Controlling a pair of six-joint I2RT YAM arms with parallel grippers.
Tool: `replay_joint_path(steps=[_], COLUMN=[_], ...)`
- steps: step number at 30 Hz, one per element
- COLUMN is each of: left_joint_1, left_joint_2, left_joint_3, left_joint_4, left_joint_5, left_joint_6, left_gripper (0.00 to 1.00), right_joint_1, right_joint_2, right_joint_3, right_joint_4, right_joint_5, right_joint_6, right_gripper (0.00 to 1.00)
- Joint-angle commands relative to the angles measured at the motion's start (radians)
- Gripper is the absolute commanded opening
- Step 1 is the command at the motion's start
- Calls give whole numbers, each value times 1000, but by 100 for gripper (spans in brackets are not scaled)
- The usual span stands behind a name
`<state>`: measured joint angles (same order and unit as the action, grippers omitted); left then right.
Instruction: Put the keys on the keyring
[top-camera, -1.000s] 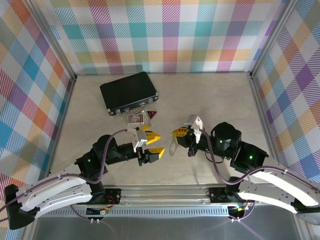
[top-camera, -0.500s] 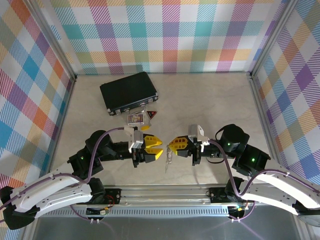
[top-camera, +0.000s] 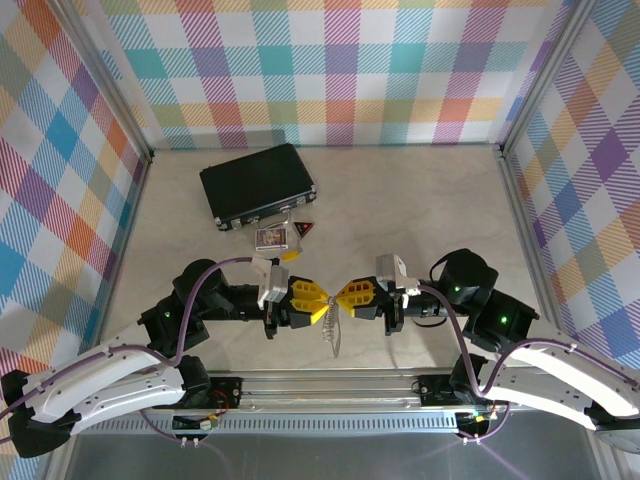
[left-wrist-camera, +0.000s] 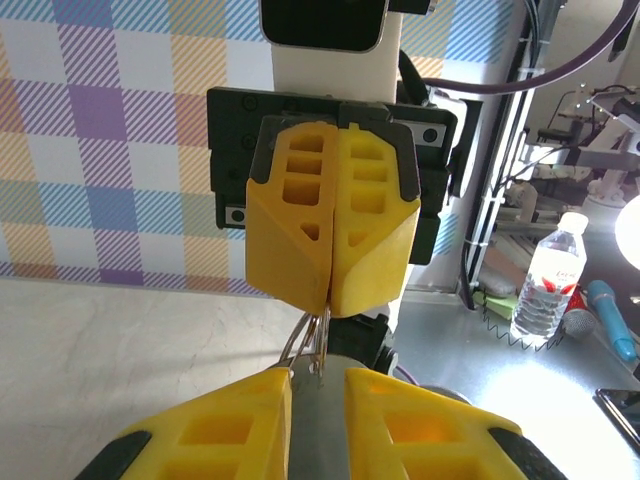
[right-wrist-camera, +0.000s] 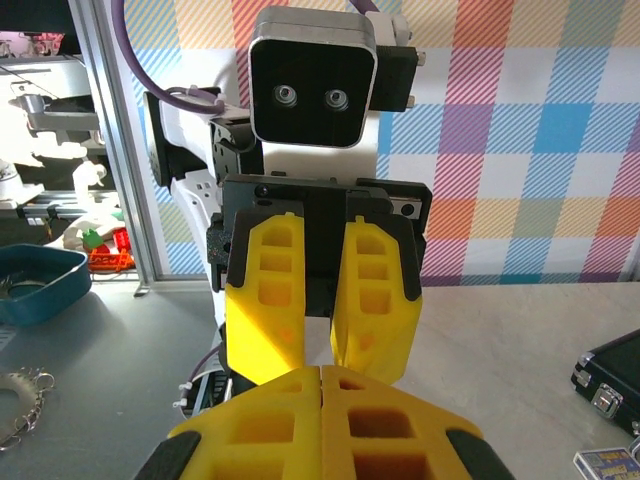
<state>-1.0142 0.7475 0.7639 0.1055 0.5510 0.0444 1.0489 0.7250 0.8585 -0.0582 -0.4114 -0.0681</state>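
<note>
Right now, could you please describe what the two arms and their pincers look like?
Both the left arm and the right arm have white shells on the lower links and black joints with small green lights. A purple cable loops along each. The left pincer and the right pincer carry chunky yellow fingers with rectangular cut-outs on black mounts, with a white camera block at the wrist.

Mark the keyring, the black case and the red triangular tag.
keyring (top-camera: 334, 335), top view, on its dangling chain.
black case (top-camera: 258, 182), top view, middle of its lid.
red triangular tag (top-camera: 303, 230), top view, its centre.
</note>
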Motion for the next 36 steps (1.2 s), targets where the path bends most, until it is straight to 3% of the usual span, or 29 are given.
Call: replay_joint_path(steps=[1,18,25,29,33,34,36], left_joint_1=[-7,-6,-6,-6,-6,-6,-7], left_joint_2=[1,39,42,41,26,21,14], left_joint_3=[9,-4,-8,-8,-8,-5,5], left_joint_4=[69,123,129,129,115,107,75], left_joint_5=[44,49,49,52,46,40,21], left_joint_6=[-11,-21,-22,-23,-14,-10,6], left_gripper=[20,19,12,0,0,0,0], right_joint_1=[7,7,7,7,7,7,8], right_joint_2=[2,-2,-3,-7,-14,-18,-30], right_joint_3=[-6,-12,-19,-20,-7,1,19], right_joint_4=[64,78,87,88,51,26,-30], right_joint_5=[-28,-43,-46,-46,-29,-18,2], right_joint_6=[-9,-6,0,2,-9,-15,-21], right_gripper=[0,0,0,0,0,2,18])
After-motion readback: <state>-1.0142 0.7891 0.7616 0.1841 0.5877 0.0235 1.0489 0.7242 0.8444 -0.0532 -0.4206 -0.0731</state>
